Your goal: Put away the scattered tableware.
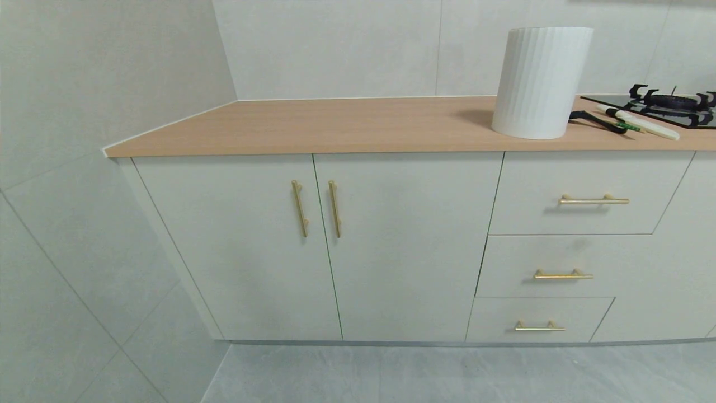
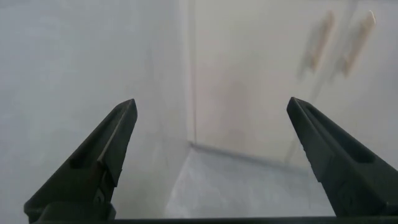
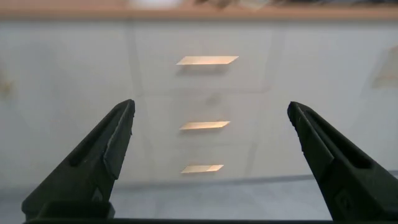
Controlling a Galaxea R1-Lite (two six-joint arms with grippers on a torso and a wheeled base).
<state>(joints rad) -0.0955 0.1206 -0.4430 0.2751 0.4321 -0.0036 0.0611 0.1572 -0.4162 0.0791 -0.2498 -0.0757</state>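
Tableware: a black-handled utensil [image 1: 594, 119] and a cream-handled utensil [image 1: 643, 124] lie at the table's [image 1: 335, 126] right end, between a ribbed white canister [image 1: 540, 84] and the gas hob [image 1: 671, 106].
Left gripper [image 2: 211, 102]: jaws apart, empty, low before the cabinet doors [image 2: 249, 74].
Right gripper [image 3: 211, 104]: jaws apart, empty, facing the drawers [image 3: 205, 93].

A: Any writing, numbers or labels to read here?
B: None legible. The white ribbed holder [image 1: 541, 84] is plain, as are the cupboard doors [image 1: 246, 252] and drawers [image 1: 548, 173]. A green mark on the pale utensil [image 1: 649, 126] is too small to make out.
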